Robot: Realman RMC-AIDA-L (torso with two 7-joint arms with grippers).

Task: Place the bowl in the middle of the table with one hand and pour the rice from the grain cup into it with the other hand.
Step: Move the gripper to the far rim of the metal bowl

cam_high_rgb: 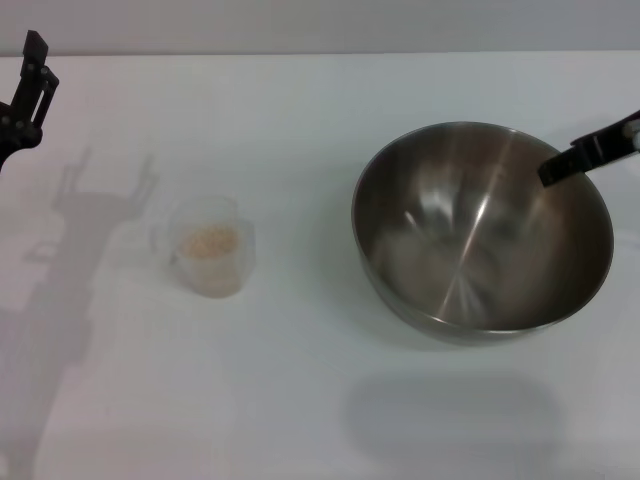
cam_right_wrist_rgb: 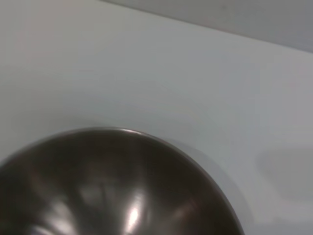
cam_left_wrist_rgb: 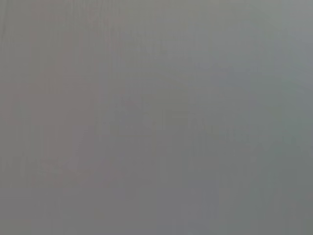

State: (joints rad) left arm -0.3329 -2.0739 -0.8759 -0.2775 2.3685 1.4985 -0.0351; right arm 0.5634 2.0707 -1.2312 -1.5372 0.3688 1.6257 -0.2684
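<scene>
right of table (cam_high_rgb: 300, 400) centre, right gripper (cam_high_rgb: 590, 152) is open at the bowl (cam_high_rgb: 470, 250) rim; left gripper (cam_high_rgb: 28, 85) far-left, opening unclear; grain cup (cam_high_rgb: 212, 245) holds rice (cam_high_rgb: 212, 243).

You see a shiny grey steel bowl (cam_high_rgb: 470, 250), pale beige rice (cam_high_rgb: 211, 243) in a clear cup (cam_high_rgb: 208, 246), on a plain white table (cam_high_rgb: 300, 400)

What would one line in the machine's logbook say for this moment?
bowl: empty, on table | right gripper: at bowl rim | grain cup: holds rice | left gripper: parked far left
</scene>
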